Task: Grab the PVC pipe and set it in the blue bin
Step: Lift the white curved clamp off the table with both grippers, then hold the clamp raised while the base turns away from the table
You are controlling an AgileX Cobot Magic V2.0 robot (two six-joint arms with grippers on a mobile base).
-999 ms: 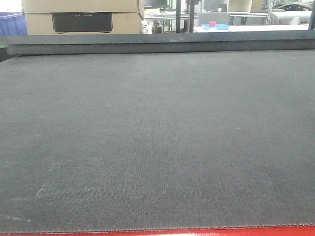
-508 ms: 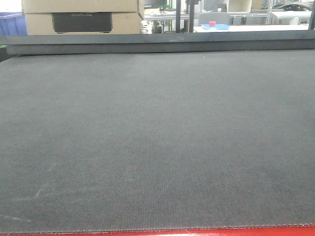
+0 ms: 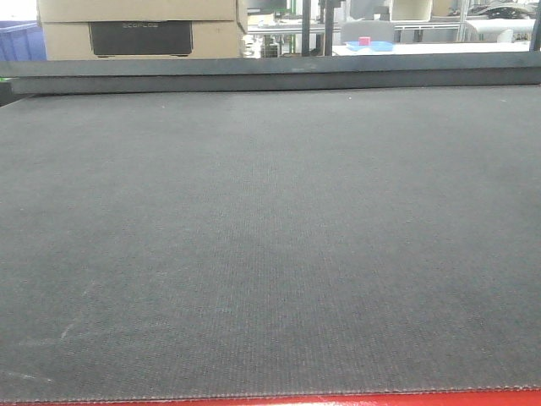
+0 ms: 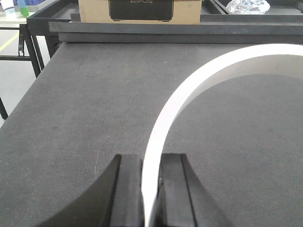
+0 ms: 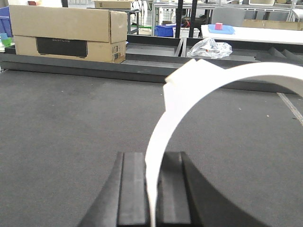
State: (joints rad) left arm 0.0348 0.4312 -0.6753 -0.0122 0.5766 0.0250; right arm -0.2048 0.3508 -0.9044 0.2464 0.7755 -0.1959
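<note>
White PVC pipe (image 4: pixel 182 92) pinched over dark mat (image 4: pixel 71 118).
Left gripper (image 4: pixel 151 163) and right gripper (image 5: pixel 152 163) each clamp a white arc by its end; one piece or two, cannot tell. Blue bins visible in the background. Best: firm clamp, level carry, release only above bin.

Soft, even overhead light fills every view, and the dark mat (image 3: pixel 270 254) ahead of the grippers carries no hard shadows, only fine grain. Close to the lens, the PVC pipe (image 4: pixel 191 90) pinched in the left gripper (image 4: pixel 151 161) blows out to near-pure white with blurred edges; the white arc (image 5: pixel 189 90) in the right gripper (image 5: pixel 152 158) glares likewise. Both grippers' black fingers (image 4: pixel 128 189) lose detail. Far beyond them, the background is bright and clipped.
</note>
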